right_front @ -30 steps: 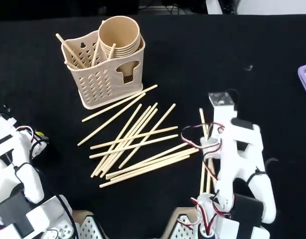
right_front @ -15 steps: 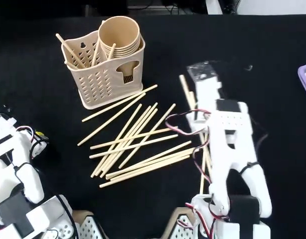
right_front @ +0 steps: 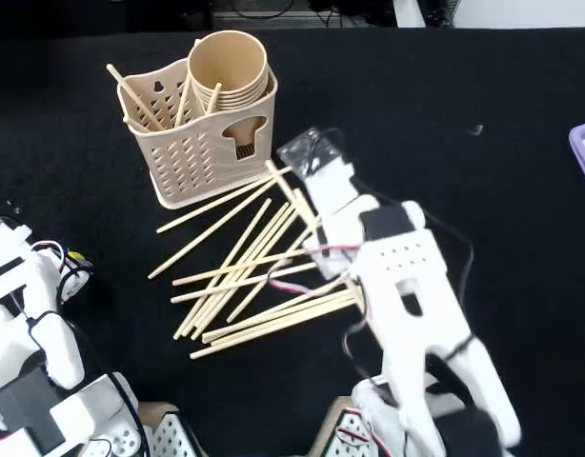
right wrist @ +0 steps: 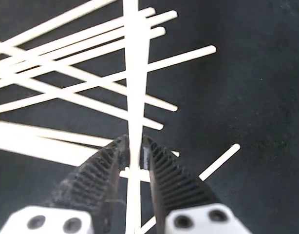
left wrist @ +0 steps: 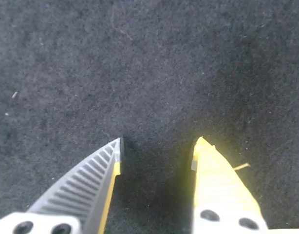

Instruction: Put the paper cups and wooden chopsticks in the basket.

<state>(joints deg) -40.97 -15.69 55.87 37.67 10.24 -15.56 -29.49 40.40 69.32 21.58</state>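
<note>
A beige perforated basket (right_front: 192,157) stands at the back left of the black table. A stack of paper cups (right_front: 228,65) sits in one compartment and a few wooden chopsticks (right_front: 136,97) lean in the other. Several loose chopsticks (right_front: 259,276) lie fanned out in front of the basket. My right gripper (right_front: 304,193) hangs over the far end of this pile, just right of the basket, shut on two chopsticks (right wrist: 135,73) that point toward the basket. In the right wrist view that gripper (right wrist: 135,146) clamps the two sticks between its ribbed fingers. My left gripper (left wrist: 158,146) is open over bare cloth, at the near left (right_front: 71,267).
A purple object (right_front: 584,150) pokes in at the table's right edge. The loose chopsticks overlap one another under the right arm. Black cloth stretches bare to the right of the arm and behind it.
The right arm has swung left from the table's right side, carrying two chopsticks over the pile toward the basket. The left arm has stayed put.
</note>
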